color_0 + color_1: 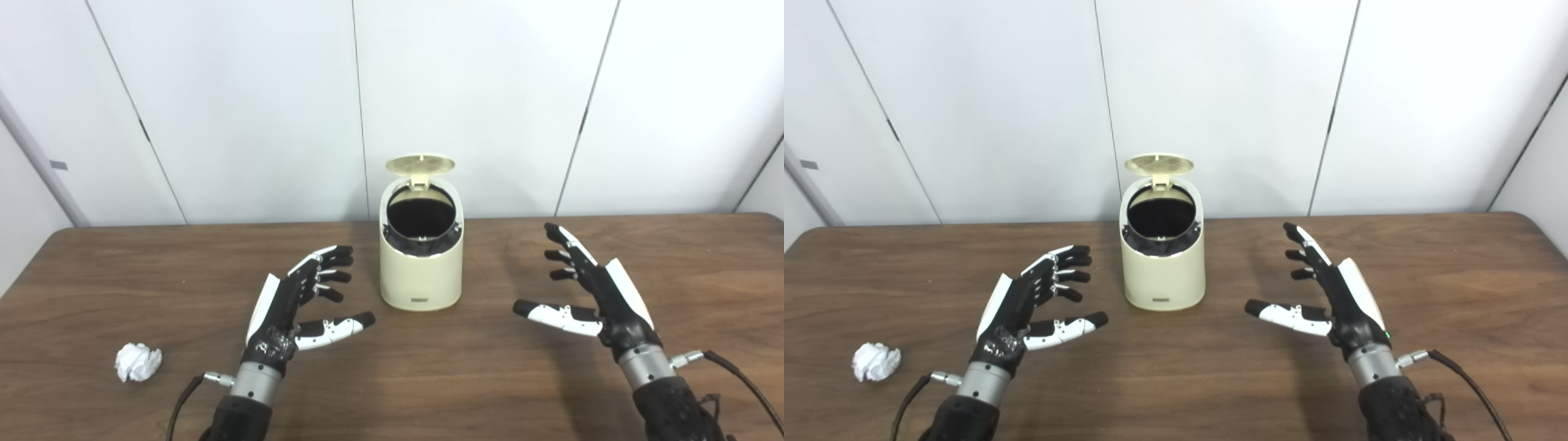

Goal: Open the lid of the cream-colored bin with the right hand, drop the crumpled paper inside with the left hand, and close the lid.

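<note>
- The cream-colored bin (420, 269) stands upright mid-table, its round lid (420, 163) flipped up at the back, dark inside showing.
- The crumpled paper (138, 361) lies on the wooden table (122, 269), near its left edge, apart from the left hand (288, 306).
- That hand is empty, its fingers spread.
- The right hand (597, 291) is likewise empty and spread, right of the bin.

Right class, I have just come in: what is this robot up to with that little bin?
Nothing is being held. The cream-colored bin stands on the wooden table with its lid flipped up. The left robot hand and right robot hand hover open on either side of it. The crumpled paper lies untouched near the table's left edge.
</note>
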### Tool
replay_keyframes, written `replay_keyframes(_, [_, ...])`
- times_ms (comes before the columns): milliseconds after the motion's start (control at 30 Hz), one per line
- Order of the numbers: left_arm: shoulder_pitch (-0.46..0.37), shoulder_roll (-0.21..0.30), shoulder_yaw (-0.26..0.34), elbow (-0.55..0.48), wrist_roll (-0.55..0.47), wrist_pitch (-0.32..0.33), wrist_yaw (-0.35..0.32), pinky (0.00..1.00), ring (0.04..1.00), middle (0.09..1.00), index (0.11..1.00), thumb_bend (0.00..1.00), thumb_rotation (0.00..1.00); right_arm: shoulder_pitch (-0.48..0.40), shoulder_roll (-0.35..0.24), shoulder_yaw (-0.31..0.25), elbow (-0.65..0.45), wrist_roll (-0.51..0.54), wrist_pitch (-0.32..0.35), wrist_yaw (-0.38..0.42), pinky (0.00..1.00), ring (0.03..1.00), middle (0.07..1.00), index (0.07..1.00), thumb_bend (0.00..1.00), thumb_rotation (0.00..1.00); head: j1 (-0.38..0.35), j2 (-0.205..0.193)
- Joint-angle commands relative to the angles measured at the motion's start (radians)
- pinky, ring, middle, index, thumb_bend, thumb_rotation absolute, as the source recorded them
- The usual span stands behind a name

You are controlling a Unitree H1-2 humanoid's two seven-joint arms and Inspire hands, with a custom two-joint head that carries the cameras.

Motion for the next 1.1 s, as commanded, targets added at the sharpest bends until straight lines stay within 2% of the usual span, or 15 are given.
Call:
replay_keyframes(0, [-0.023, 0.002, -0.002, -0.022, 0.008, -0.032, 0.007, 0.58, 0.709, 0.781, 0.8, 0.76, 0.06, -0.014, 0.001, -0.007, -0.038, -0.002, -0.032, -0.012, 0.74, 0.858, 0.936, 0.944, 0.84, 0.44, 0.036, 0.0])
replay_keyframes(33, [-0.021, 0.002, -0.004, -0.026, 0.016, -0.032, 0.009, 0.57, 0.71, 0.782, 0.8, 0.76, 0.06, -0.012, 0.001, -0.009, -0.038, 0.002, -0.034, -0.011, 0.75, 0.859, 0.933, 0.94, 0.84, 0.44, 0.046, 0.0])
replay_keyframes(100, [-0.019, -0.003, -0.014, -0.035, 0.05, -0.032, 0.02, 0.55, 0.706, 0.779, 0.799, 0.75, 0.06, -0.01, -0.003, -0.016, -0.037, 0.021, -0.036, -0.003, 0.76, 0.86, 0.935, 0.939, 0.84, 0.43, 0.148, -0.003])
replay_keyframes(133, [-0.019, -0.006, -0.018, -0.04, 0.06, -0.03, 0.023, 0.54, 0.703, 0.775, 0.797, 0.75, 0.06, -0.011, -0.007, -0.018, -0.035, 0.027, -0.04, 0.001, 0.75, 0.855, 0.936, 0.94, 0.84, 0.42, 0.159, -0.005])
replay_keyframes(200, [-0.018, -0.017, -0.027, -0.048, 0.081, -0.018, 0.028, 0.52, 0.697, 0.772, 0.796, 0.76, 0.04, -0.012, -0.023, -0.023, -0.023, 0.037, -0.059, 0.007, 0.75, 0.856, 0.937, 0.944, 0.82, 0.4, 0.257, -0.018])
replay_keyframes(300, [-0.013, -0.038, -0.038, -0.062, 0.111, 0.008, 0.033, 0.55, 0.716, 0.778, 0.806, 0.76, 0.07, -0.014, -0.021, -0.033, -0.036, 0.044, -0.018, 0.018, 0.77, 0.87, 0.939, 0.947, 0.82, 0.38, 0.337, -0.027])
replay_keyframes(400, [-0.014, -0.055, -0.043, -0.062, 0.129, 0.012, 0.037, 0.55, 0.723, 0.781, 0.807, 0.76, 0.07, -0.018, -0.016, -0.034, -0.073, 0.043, 0.043, 0.045, 0.78, 0.885, 0.955, 0.963, 0.8, 0.39, 0.384, -0.032])
replay_keyframes(467, [-0.016, -0.062, -0.045, -0.051, 0.142, 0.006, 0.04, 0.55, 0.725, 0.781, 0.807, 0.76, 0.06, -0.023, -0.017, -0.03, -0.077, 0.032, 0.041, 0.046, 0.73, 0.872, 0.943, 0.952, 0.8, 0.41, 0.401, -0.039])
replay_keyframes(533, [-0.017, -0.066, -0.048, -0.041, 0.155, -0.001, 0.044, 0.55, 0.722, 0.781, 0.806, 0.77, 0.06, -0.025, -0.02, -0.029, -0.075, 0.029, 0.036, 0.046, 0.72, 0.873, 0.93, 0.942, 0.8, 0.42, 0.411, -0.044])
replay_keyframes(667, [-0.01, -0.051, -0.052, -0.063, 0.225, 0.021, 0.054, 0.53, 0.702, 0.783, 0.807, 0.76, 0.07, -0.026, -0.021, -0.024, -0.089, 0.034, 0.056, 0.064, 0.68, 0.874, 0.932, 0.943, 0.81, 0.43, 0.407, -0.053])
replay_keyframes(767, [-0.006, -0.024, -0.053, -0.103, 0.328, 0.072, 0.056, 0.53, 0.68, 0.763, 0.797, 0.74, 0.07, -0.024, -0.023, -0.026, -0.09, 0.036, 0.055, 0.068, 0.65, 0.873, 0.936, 0.946, 0.81, 0.43, 0.408, -0.059])
replay_keyframes(833, [-0.001, 0.009, -0.056, -0.152, 0.404, 0.119, 0.029, 0.53, 0.671, 0.748, 0.786, 0.74, 0.07, -0.021, -0.025, -0.029, -0.092, 0.036, 0.06, 0.072, 0.64, 0.871, 0.939, 0.948, 0.81, 0.42, 0.415, -0.065])
replay_keyframes(1000, [0.002, 0.121, -0.056, -0.296, 0.614, 0.285, -0.123, 0.57, 0.691, 0.751, 0.747, 0.75, 0.11, -0.016, -0.03, -0.032, -0.094, 0.026, 0.071, 0.076, 0.6, 0.851, 0.935, 0.943, 0.83, 0.43, 0.426, -0.077])
replay_keyframes(1067, [0.001, 0.158, -0.043, -0.341, 0.678, 0.336, -0.178, 0.54, 0.681, 0.74, 0.726, 0.77, 0.09, -0.016, -0.032, -0.033, -0.097, 0.028, 0.075, 0.08, 0.59, 0.842, 0.93, 0.94, 0.83, 0.43, 0.427, -0.079])
